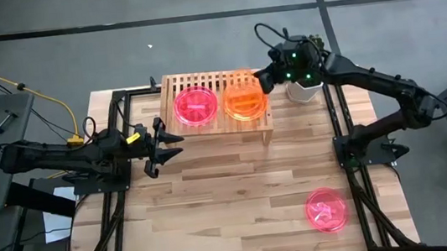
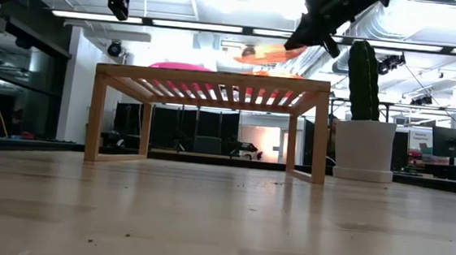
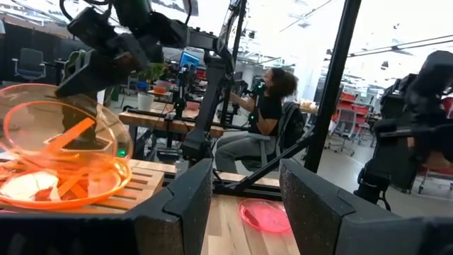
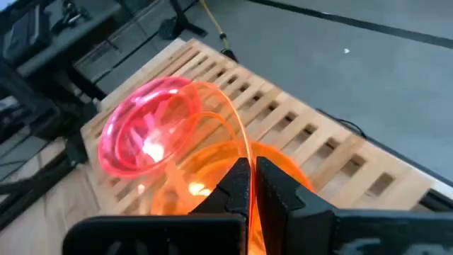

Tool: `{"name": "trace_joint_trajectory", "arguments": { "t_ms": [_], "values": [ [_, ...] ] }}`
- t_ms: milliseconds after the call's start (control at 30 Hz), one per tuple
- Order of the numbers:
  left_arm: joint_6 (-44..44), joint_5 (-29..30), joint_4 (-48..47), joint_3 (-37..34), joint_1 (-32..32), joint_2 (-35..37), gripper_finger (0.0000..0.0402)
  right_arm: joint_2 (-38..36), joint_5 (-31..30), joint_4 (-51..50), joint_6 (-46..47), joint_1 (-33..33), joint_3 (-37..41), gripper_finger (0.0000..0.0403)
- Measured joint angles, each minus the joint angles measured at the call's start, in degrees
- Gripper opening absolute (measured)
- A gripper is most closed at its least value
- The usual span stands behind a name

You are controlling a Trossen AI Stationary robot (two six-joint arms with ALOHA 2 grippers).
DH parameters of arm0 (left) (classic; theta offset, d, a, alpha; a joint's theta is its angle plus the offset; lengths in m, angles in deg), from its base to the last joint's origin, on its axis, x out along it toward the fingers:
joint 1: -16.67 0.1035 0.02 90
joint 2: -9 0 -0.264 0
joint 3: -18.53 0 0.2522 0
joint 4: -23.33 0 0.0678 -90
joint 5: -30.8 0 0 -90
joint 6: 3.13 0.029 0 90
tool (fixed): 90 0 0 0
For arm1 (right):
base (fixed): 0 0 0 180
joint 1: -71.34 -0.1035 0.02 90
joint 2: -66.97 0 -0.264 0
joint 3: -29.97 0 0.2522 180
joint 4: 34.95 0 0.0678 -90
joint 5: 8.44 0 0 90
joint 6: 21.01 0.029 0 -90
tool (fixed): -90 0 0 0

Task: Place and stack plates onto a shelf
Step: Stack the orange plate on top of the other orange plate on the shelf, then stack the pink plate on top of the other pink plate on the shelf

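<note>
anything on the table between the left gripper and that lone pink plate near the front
No. In the high view only bare tabletop lies between the left gripper and the lone pink plate.

No legible text, label, brand or number anywhere.

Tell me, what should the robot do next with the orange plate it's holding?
Probably lower it a bit and let go. The right gripper pinches the rim of a tilted orange plate just above the orange stack on the shelf, beside the pink plates. It seems lined up already, so setting it flat comes next.
</note>
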Motion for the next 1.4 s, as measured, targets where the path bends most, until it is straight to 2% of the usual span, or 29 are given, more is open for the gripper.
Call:
{"name": "trace_joint_trajectory", "arguments": {
  "t_ms": [133, 300, 400, 733, 933, 1167, 1267, 1400],
  "values": [
    [0.0, 0.0, 0.0, 0.0, 0.0, 0.0, 0.0156, 0.0, 0.9, -0.6, 2.9, 2.1, 0.0, 0.0000],
    [0.0, 0.0, -0.5, 0.0, 0.0, 0.0, 0.0156, 0.2, 2.0, -5.8, 3.1, 2.1, 0.0, 0.0000],
    [0.0, 0.0, -0.5, 0.0, 0.0, 0.0, 0.0156, 0.4, -0.5, -8.0, 4.3, 2.0, 0.0, 0.0000],
    [0.0, 0.0, -0.5, 0.0, 0.0, 0.0, 0.0156, 3.6, -0.8, -5.8, 4.2, 1.2, 0.0, 0.0009],
    [0.0, 0.1, -0.5, 0.0, 0.0, 0.0, 0.0156, 6.6, -0.5, -6.0, 2.1, 0.5, 0.0, 0.0078],
    [0.0, 0.1, -0.5, 0.0, 0.0, 0.0, 0.0156, 4.2, 0.8, -9.2, -0.5, 0.6, 0.0, 0.0174],
    [0.0, 0.1, -0.5, 0.0, 0.0, 0.0, 0.0156, 2.3, -0.9, -12.9, -1.4, 0.6, 0.1, 0.0197],
    [0.0, 0.1, -0.5, 0.0, 0.0, 0.0, 0.0156, -1.2, -2.5, -15.1, -1.9, 0.5, 0.1, 0.0208]
  ]
}}
